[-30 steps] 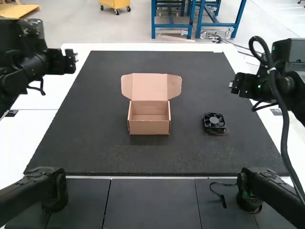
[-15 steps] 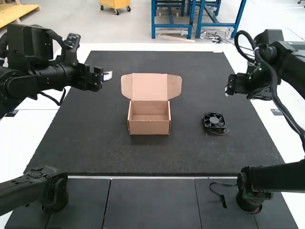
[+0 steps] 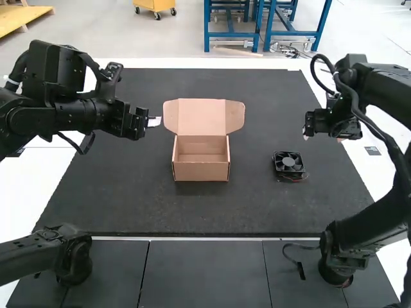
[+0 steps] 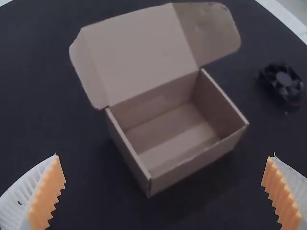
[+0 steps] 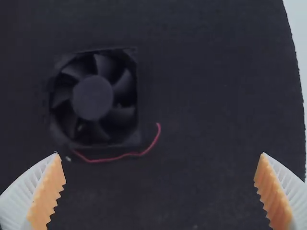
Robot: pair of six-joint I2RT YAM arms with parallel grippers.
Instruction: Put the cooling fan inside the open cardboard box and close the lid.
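Cardboard box (image 3: 201, 157) near mid-mat: plain brown board, rectangular, matte. Lid flap (image 3: 203, 117) folded back and standing open, with a rounded tab at each end. Inner walls and floor the same smooth brown.

Cooling fan (image 3: 289, 165) right of the box in the high view, well apart from it and lying flat. Black square frame, round hub, curved blades. Thin red wire (image 5: 122, 154) curling out from one edge.

Left tool (image 3: 149, 122) just left of the box's lid flap and above the mat. White ribbed fingers (image 4: 45, 191) with orange saw-toothed pads, spread wide.

Right tool (image 3: 308, 127) farther right of the box than the fan, raised above it. Same white-and-orange fingers (image 5: 43, 191), spread wide.

Mat (image 3: 128, 192): black, finely grained, rectangular, on a white surface (image 3: 26, 179).
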